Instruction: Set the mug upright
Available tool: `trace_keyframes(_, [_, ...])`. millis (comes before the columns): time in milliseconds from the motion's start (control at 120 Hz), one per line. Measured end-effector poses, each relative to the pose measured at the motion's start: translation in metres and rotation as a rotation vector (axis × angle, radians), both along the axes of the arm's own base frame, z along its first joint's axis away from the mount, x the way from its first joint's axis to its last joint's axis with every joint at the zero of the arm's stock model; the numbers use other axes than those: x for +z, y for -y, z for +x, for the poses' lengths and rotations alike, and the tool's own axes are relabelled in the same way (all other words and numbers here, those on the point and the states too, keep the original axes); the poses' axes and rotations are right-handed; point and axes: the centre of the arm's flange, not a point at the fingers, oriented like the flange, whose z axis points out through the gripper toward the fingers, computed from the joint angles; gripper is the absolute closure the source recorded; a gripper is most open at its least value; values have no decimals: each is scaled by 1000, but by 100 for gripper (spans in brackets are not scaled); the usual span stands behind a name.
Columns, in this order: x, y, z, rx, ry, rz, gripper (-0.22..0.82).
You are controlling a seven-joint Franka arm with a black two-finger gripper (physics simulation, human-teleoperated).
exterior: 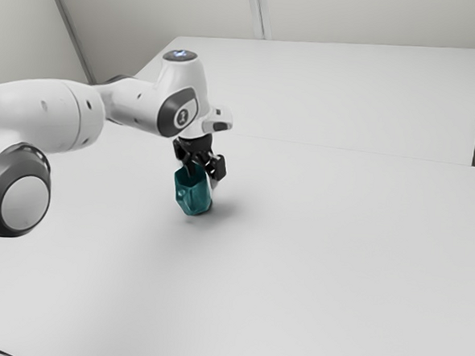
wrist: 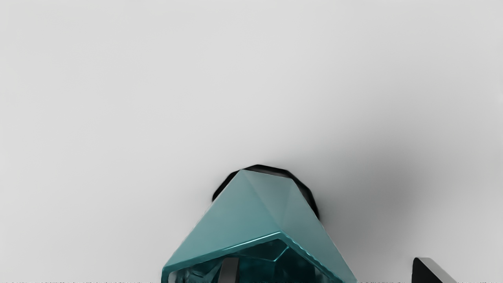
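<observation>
Teal faceted mug [exterior: 194, 193], mouth up, black base [wrist: 259, 169] down on desk [exterior: 336, 273]; reads as upright, slight lean not ruled out. It's right under the tool [exterior: 204, 176], rim up at fingertip height. Tool open wide: one finger [wrist: 230, 270] down inside the mouth, the other [wrist: 430, 271] outside the wall, clear gap to it, so nothing gripped.

Handling, best guess: rigid, glossy like glazed ceramic, so a bit slippery and could chip if knocked; moderate weight, easy for one arm. Walls flat-sided, should suit flat pads. Best hold: the wall just below the rim, one finger in, one out, square to a facet; corners would let it twist. Inner finger could snag the rim and tip the mug if the tool shifts sideways. Handle: can't make it out for sure.

Counts: mugs 1, tools 1, fingers 2 (one in mug, one out), desk under mug 1.
</observation>
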Motion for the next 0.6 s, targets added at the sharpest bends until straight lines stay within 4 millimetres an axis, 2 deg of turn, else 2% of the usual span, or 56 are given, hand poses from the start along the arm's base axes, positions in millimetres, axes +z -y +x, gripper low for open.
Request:
trace_keyframes(133, [36,-2,-3,1,49,0,8])
trace_keyframes(267, [89,-14,-9,11,115,10,4])
trace_keyframes(442, [173,-21,-29,15,175,32,2])
trace_keyframes(600, [218,-33,-45,45,171,36,1])
